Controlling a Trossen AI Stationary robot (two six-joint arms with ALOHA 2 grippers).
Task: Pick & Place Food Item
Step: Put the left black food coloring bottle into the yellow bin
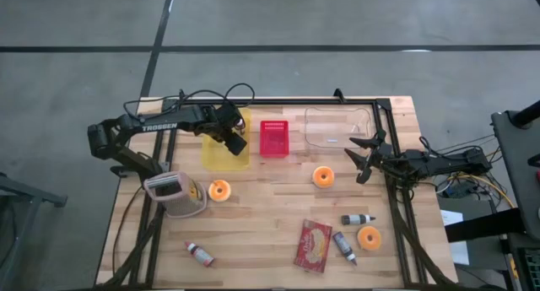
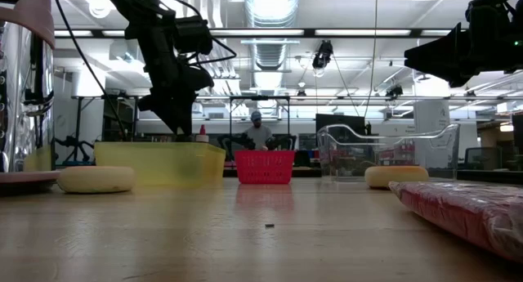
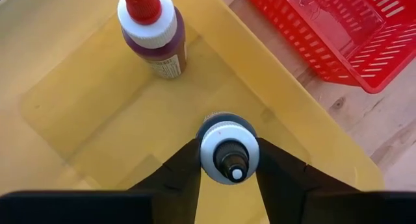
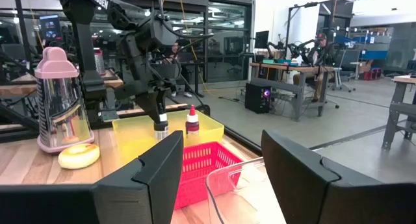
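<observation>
My left gripper (image 3: 227, 160) hangs over the yellow bin (image 1: 225, 150) at the back left, shut on a small bottle (image 3: 228, 151) with a white collar and a dark tip. A second bottle with a red cap (image 3: 153, 36) stands upright on the bin's floor. In the right wrist view the held bottle (image 4: 160, 129) reaches down behind the bin's wall, which hides its lower end. At the table's right side, my right gripper (image 1: 364, 156) waits open and level, touching nothing. My left gripper pinches the bottle's white collar (image 3: 209, 152) between its two fingers, just below the dark tip. The fingers come from above, pointing steeply down. The bottle stands upright inside the yellow bin; whether its bottom rests on the bin's floor I cannot tell.
A red basket (image 1: 273, 138) and a clear tub (image 1: 337, 126) stand beside the bin along the far edge. Three orange rings (image 1: 219, 190) (image 1: 322, 176) (image 1: 369, 236), a red packet (image 1: 313, 245), more small bottles (image 1: 200, 254) (image 1: 358, 218) and a pink-topped grater (image 1: 173, 192) lie nearer.
</observation>
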